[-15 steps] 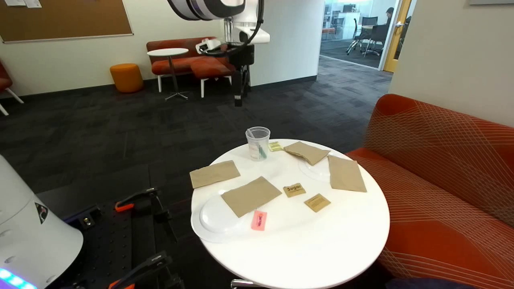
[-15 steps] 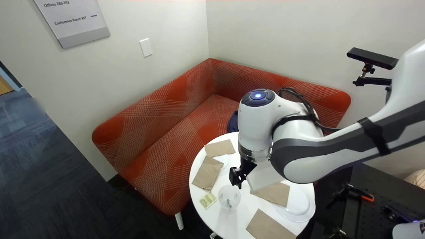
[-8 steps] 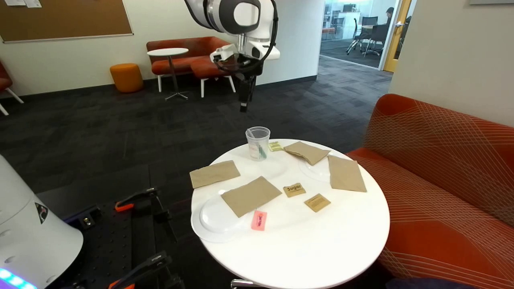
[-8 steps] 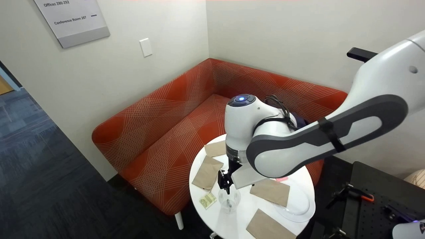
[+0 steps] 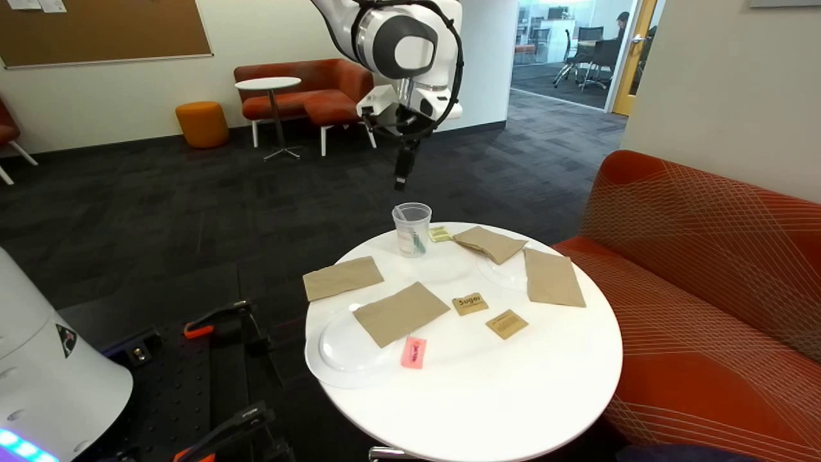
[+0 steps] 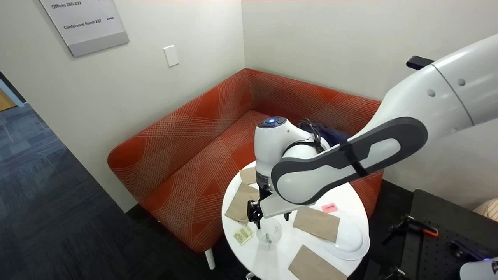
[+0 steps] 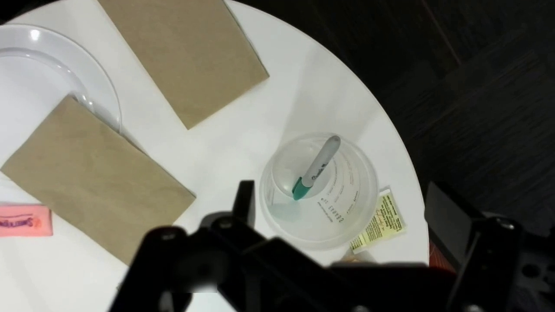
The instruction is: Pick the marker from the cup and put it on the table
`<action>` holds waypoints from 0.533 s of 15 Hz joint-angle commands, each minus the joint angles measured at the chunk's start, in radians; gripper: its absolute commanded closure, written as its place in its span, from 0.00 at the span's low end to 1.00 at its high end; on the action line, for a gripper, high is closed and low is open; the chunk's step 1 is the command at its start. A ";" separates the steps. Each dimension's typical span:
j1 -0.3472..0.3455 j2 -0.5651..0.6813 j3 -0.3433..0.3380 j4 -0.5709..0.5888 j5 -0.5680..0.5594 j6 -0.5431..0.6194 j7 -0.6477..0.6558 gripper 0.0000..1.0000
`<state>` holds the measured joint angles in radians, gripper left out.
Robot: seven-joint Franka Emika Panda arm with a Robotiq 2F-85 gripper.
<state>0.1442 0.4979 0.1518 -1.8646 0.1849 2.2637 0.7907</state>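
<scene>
Barely legible: print [image 7: 319, 171] on marker [image 7: 317, 166] inside cup [image 7: 312, 229].

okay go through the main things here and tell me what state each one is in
Gripper: open, holding nothing
Cup: upright, lidless, not empty
Marker: capped, leaning cap-down inside the cup
Yellow packet: lying beside the cup; torn or sealed, can't tell
Sugar packet: label up
Pink packet: lying flat
Arm light: lit blue

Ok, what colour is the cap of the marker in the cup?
The cap is green, seen best in the wrist view.
</scene>
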 commanded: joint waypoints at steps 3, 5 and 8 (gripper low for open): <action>0.036 0.000 -0.037 0.003 0.017 -0.005 -0.011 0.00; 0.039 0.000 -0.037 0.003 0.017 -0.005 -0.010 0.00; 0.049 0.000 -0.049 0.002 0.004 -0.005 0.000 0.00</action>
<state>0.1663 0.4996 0.1308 -1.8650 0.1849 2.2637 0.7907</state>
